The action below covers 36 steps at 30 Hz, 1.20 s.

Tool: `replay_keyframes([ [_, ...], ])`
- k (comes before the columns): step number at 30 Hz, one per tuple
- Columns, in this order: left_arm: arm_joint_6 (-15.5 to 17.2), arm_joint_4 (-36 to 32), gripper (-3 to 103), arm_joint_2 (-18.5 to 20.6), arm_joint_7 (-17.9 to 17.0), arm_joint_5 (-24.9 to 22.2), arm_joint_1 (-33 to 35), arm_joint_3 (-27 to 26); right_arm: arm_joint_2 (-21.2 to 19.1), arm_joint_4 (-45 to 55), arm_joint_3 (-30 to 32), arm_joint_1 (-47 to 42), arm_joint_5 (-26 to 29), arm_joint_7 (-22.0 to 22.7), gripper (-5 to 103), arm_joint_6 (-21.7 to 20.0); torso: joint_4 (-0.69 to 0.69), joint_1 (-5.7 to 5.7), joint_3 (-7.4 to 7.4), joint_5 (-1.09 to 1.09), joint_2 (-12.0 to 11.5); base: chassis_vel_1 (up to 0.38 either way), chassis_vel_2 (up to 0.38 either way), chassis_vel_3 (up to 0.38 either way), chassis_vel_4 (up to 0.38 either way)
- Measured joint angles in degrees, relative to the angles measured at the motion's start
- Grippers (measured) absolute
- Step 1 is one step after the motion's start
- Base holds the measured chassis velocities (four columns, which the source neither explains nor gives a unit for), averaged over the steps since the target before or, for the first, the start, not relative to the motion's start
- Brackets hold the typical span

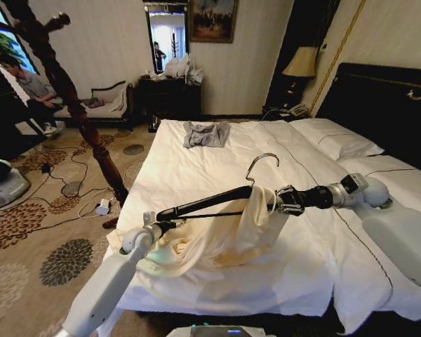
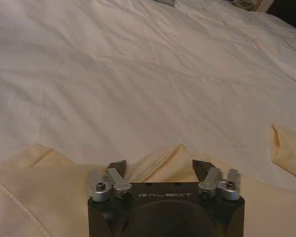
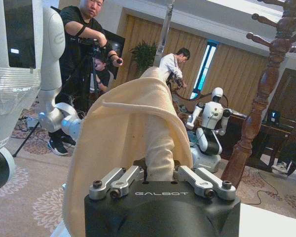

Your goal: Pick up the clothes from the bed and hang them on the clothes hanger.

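Nearest us, our left gripper (image 2: 159, 173) hovers wide over the clothes (image 1: 217, 242); our right gripper (image 1: 275, 200) pinches the clothes hanger (image 1: 210, 200) and cloth; we should draw fabric evenly along the bar.

The head view looks down from high up over the bed (image 1: 217, 161). The left wrist view sits low, close to the sheet, facing along it. The right wrist view faces the room, very near the shirt (image 3: 133, 128), which all views share.

The bed (image 1: 217, 161) carries a grey garment (image 1: 205, 133) and pillows (image 1: 337, 138).
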Motion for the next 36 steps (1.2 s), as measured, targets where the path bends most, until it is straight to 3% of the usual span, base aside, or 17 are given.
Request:
replay_keyframes([
  [6,0.1,-1.5,52,1.2,2.5,-2.5,1.2,-0.9,0.7,-0.9,-0.8,0.7,-0.2,-0.1,19,0.4,0.01,0.00,0.00,-0.01,0.0,0.000,0.000,0.000,0.000],
  [9,0.1,-2.0,52,1.4,3.3,-2.7,1.6,-1.3,0.7,-1.1,-0.8,0.6,-0.3,-0.1,19,0.6,0.01,-0.01,0.00,-0.01,0.0,0.000,0.000,0.000,0.000],
  [11,-0.1,-2.2,35,1.4,3.6,-2.7,1.7,-1.6,0.7,-1.3,-0.8,0.4,-0.4,-0.1,19,0.9,0.00,-0.01,-0.01,-0.01,0.0,0.000,0.000,0.000,0.000],
  [13,-0.3,-2.2,30,1.3,3.8,-2.7,1.7,-1.7,0.7,-1.3,-0.8,0.2,-0.4,-0.1,19,1.0,0.00,-0.01,-0.01,0.00,0.0,0.000,0.000,0.000,0.000],
  [15,-0.9,-2.2,25,1.2,4.3,-2.7,1.5,-2.0,0.7,-1.3,-0.5,-0.2,-0.4,-0.1,19,1.3,0.00,0.00,-0.01,-0.01,0.0,0.000,0.000,0.000,0.000],
  [16,-1.3,-2.2,15,1.1,4.5,-2.7,1.4,-2.3,0.6,-1.3,-0.3,-0.5,-0.4,-0.1,19,1.5,0.00,-0.01,-0.01,-0.01,0.0,0.000,0.000,0.000,0.000],
  [18,-1.8,-2.2,15,1.0,4.8,-2.7,1.3,-2.5,0.5,-1.3,-0.2,-0.6,-0.4,-0.1,19,1.6,-0.01,-0.01,-0.01,0.00,0.0,0.000,0.000,0.000,0.000],
  [21,-4.3,-2.2,2,0.7,5.9,-3.1,0.8,-3.4,0.2,-1.6,-0.1,-0.8,-0.4,0.6,19,1.9,0.00,-0.01,-0.01,-0.01,0.0,0.000,0.000,0.000,0.000],
  [23,-5.4,-2.3,0,0.5,6.1,-3.6,0.5,-3.9,0.1,-1.9,0.0,-0.8,-0.4,1.7,19,1.9,0.00,-0.01,0.00,-0.01,0.0,0.000,0.000,0.000,0.000],
  [27,-8.8,-3.2,0,0.8,6.1,-8.7,-3.3,-7.5,-0.6,-2.7,0.2,-2.1,0.1,11.0,19,-0.9,-0.01,-0.01,0.00,-0.02,0.0,0.000,0.000,0.000,0.000],
  [32,-10.9,-4.5,0,3.3,6.1,-13.9,-9.2,-12.7,-0.7,-3.2,0.2,-3.1,0.2,14.4,19,-1.5,-0.01,0.00,0.00,-0.02,0.0,0.000,0.000,0.000,0.000],
  [36,-11.5,-10.7,0,7.4,8.3,-16.4,-9.3,-16.4,-0.7,-2.9,0.6,-3.8,0.4,15.0,19,-0.7,-0.01,0.02,0.00,0.01,0.0,0.000,0.000,0.000,0.000],
])
